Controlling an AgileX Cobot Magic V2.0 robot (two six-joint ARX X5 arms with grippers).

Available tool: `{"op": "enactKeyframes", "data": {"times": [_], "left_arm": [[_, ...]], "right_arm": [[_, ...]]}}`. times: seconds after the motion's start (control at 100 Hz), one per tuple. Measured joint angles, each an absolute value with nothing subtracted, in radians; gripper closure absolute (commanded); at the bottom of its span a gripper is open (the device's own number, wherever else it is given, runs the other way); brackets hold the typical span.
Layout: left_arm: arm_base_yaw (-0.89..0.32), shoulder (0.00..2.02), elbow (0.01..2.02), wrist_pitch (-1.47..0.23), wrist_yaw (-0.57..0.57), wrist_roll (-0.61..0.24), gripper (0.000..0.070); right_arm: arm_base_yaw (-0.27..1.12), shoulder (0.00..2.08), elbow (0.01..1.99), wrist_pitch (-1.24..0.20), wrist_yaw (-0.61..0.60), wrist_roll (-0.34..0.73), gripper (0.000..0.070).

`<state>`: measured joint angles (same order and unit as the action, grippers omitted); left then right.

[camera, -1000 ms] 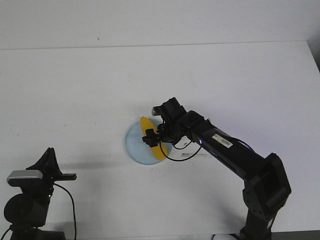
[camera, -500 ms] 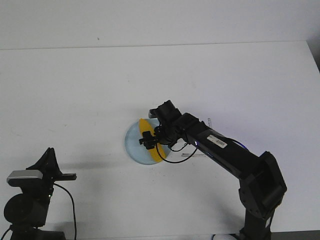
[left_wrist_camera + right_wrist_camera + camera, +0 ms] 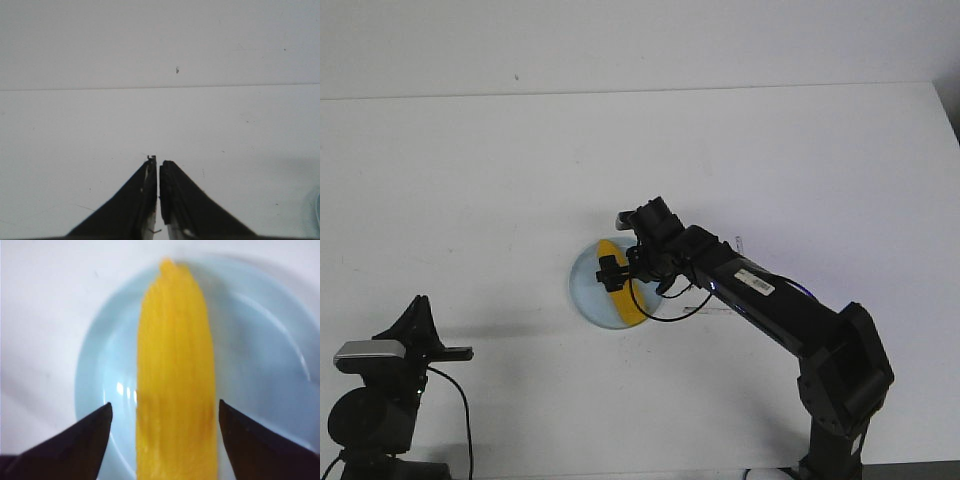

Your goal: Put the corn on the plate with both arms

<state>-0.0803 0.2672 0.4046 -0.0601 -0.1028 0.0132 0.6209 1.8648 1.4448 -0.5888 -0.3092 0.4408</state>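
Note:
The yellow corn (image 3: pixel 620 290) lies on the pale blue plate (image 3: pixel 585 290) near the table's middle. In the right wrist view the corn (image 3: pixel 175 380) lies lengthwise across the plate (image 3: pixel 260 355), pointed end away from the fingers. My right gripper (image 3: pixel 612 272) is open just above the corn, its two jaws (image 3: pixel 164 412) standing apart on either side of the cob with a gap on each side. My left gripper (image 3: pixel 158 162) is shut and empty over bare table; its arm (image 3: pixel 380 380) rests at the front left corner.
The white table (image 3: pixel 770 160) surrounds the plate. A black cable loop (image 3: pixel 665 310) hangs from the right arm beside the plate's right rim. The table's far edge meets a pale wall (image 3: pixel 620 40).
My right gripper has shifted slightly left and further over the plate, now standing open round the corn lying on the plate. The left arm has not moved.

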Motion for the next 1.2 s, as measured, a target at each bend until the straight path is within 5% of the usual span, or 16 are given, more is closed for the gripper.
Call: {"op": "enactKeyframes", "data": {"times": [0.24,0.4,0.47,0.95,1.2], "left_arm": [[-0.080,0.267,0.405,-0.060,-0.103,0.013,0.0698],[-0.080,0.267,0.405,-0.060,-0.103,0.013,0.0698],[-0.080,0.267,0.405,-0.060,-0.103,0.013,0.0698],[-0.080,0.267,0.405,-0.060,-0.103,0.013,0.0698],[-0.080,0.267,0.405,-0.060,-0.103,0.013,0.0698]], "right_arm": [[0.611,1.732,1.445,-0.558,-0.104,0.328,0.0245],[0.593,1.658,1.389,-0.539,0.066,0.229,0.0568],[0.583,1.622,1.333,-0.514,0.118,0.185,0.0639],[0.333,1.101,0.788,-0.099,0.060,0.081,0.0685],[0.144,0.847,0.595,-0.064,0.057,0.039,0.0685]]}}
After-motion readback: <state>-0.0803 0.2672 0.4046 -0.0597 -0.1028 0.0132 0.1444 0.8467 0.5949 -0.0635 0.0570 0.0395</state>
